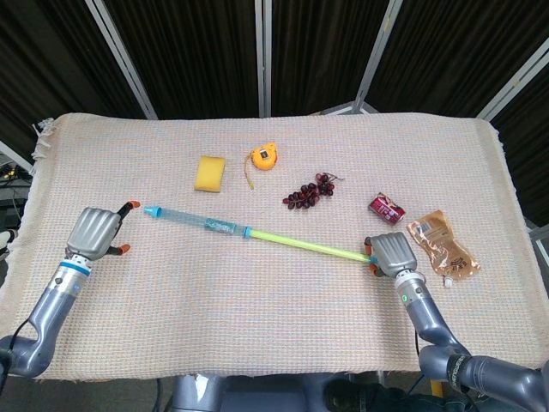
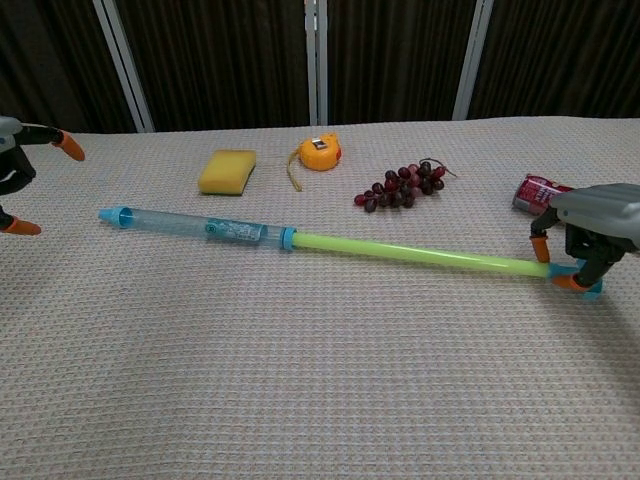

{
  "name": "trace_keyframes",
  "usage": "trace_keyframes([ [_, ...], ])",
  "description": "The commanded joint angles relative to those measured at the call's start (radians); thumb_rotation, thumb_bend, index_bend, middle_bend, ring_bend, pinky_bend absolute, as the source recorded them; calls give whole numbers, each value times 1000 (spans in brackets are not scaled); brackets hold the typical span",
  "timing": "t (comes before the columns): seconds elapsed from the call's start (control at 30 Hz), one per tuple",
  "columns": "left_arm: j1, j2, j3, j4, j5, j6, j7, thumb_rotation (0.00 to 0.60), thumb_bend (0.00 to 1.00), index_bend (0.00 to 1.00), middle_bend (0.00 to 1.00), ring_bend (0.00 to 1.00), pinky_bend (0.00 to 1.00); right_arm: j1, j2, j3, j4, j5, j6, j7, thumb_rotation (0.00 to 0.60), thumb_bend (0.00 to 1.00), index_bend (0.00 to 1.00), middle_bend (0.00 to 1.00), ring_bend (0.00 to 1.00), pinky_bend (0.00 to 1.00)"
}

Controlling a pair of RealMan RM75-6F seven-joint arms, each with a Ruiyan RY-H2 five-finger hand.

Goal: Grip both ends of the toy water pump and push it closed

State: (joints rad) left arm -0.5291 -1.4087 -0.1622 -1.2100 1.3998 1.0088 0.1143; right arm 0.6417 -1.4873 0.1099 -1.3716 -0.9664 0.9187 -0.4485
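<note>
1. While our right hand (image 2: 585, 245) is holding the handle end of the toy water pump (image 1: 257, 233) between its orange fingertips (image 2: 570, 282), we are keeping that grip steady so the far end does not skid on the tablecloth (image 1: 274, 326).
2. We are holding our left hand (image 1: 94, 232) with fingers spread wide and nothing in them, just beside the blue nozzle tip (image 2: 108, 215) but apart from it; the chest view shows only its fingertips at the frame edge.
3. We are judging this as the reach for the second end, so we are aiming to wrap the fingers around the clear barrel (image 2: 200, 227) close behind the tip, not around the tip itself, which looks too small to hold well.
4. We are watching the pump: it is lying fully extended across the middle of the cloth, green rod (image 2: 415, 254) out, slanting from left hand toward right.
5. We are planning the push along that slant, since a sideways shove would probably bend the thin rod.
6. We are leaving alone the sponge (image 1: 210, 172), tape measure (image 1: 262, 158), grapes (image 1: 310, 192), can (image 1: 387, 207) and pouch (image 1: 442, 245), all lying beyond the pump.
</note>
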Motion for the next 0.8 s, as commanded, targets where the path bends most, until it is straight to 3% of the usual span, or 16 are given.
trace_keyframes([
  [0.03,-76,-74,-18,93,-38,-104,-2,600,117,269,857,824,1000,2,1,6,7,10,-7,6,600,392,653,1000,1000,1000],
  [0.3,-171,-207,-39,273,-119,-228,25,600,172,346,880,841,1000,6,12,13,14,26,-18,13,600,393,653,1000,1000,1000],
  [0.8,-280,-313,-75,415,-187,-318,1,600,222,404,887,845,1000,5,15,12,14,32,-16,17,600,397,654,1000,1000,1000],
])
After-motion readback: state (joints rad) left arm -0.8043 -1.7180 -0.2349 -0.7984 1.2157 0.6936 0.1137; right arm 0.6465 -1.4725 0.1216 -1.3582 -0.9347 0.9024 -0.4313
